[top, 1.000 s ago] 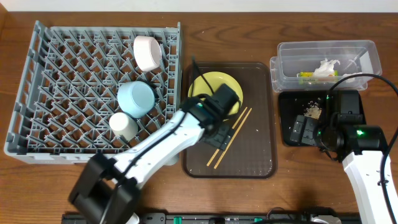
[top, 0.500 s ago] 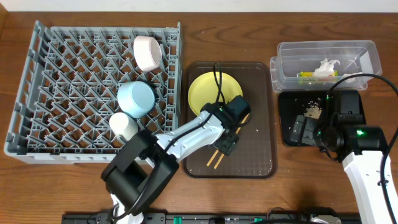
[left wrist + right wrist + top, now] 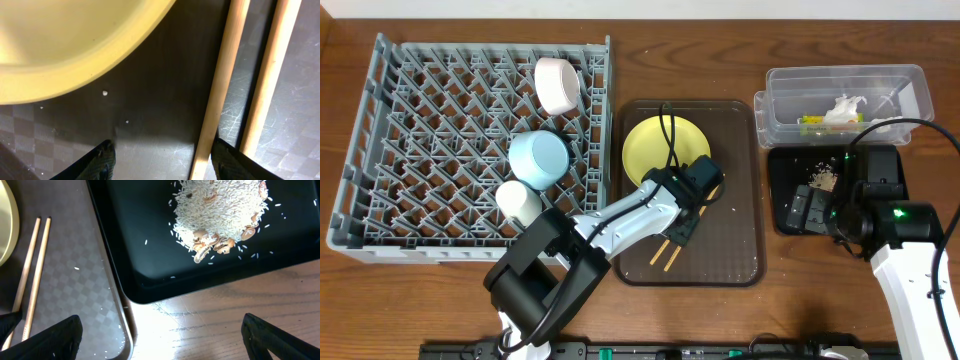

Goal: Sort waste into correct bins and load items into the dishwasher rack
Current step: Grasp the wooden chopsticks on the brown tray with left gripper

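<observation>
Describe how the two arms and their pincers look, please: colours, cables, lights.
Both arms are built of white, rounded links joined by black joints: the left arm and the right arm. A thin black cable runs to the left one. A small green light glows on the right arm. The left pincer and the right pincer have black fingers.

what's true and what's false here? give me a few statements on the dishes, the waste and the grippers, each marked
1. The plate and chopsticks lie on the brown tray. True.
2. The blue bowl is in the rack. True.
3. The rice pile lies on the plate. False: it lies in the black tray.
4. The left gripper is shut on the plate. False: it is open, one chopstick between its fingers.
5. The right gripper is open and empty. True.
</observation>
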Controlling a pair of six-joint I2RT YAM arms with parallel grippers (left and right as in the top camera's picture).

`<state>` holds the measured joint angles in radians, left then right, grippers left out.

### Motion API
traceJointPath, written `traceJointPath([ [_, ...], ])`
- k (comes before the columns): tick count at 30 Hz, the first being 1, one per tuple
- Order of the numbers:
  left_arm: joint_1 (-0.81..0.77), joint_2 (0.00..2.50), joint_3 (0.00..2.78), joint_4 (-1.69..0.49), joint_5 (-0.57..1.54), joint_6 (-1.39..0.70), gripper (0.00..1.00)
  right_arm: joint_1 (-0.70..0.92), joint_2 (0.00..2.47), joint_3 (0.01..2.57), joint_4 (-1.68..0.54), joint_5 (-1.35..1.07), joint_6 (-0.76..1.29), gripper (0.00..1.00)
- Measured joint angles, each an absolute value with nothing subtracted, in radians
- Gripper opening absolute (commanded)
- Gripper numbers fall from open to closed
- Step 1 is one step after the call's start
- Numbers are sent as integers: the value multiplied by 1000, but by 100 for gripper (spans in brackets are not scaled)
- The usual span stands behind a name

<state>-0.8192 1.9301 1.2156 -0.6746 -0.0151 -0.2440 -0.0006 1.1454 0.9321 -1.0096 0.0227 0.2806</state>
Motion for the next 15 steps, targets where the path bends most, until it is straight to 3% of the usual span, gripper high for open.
traceJointPath([
  [2, -819, 1930, 1213, -670, -15, -250, 56, -1, 1145, 932, -1010, 22, 281, 99],
  [5, -820, 1930, 1211, -668, -14, -262, 29, -1, 1145, 932, -1010, 23, 281, 99],
  [6, -820, 1930, 1210, -668, -14, -260, 25, -1, 1145, 932, -1010, 22, 281, 99],
  [12, -820, 1930, 1208, -668, -13, -262, 19, -1, 1145, 932, -1010, 23, 281, 99],
  [15, -826, 1930, 1208, -669, -14, -266, 7, -1, 1145, 932, -1010, 23, 281, 99],
])
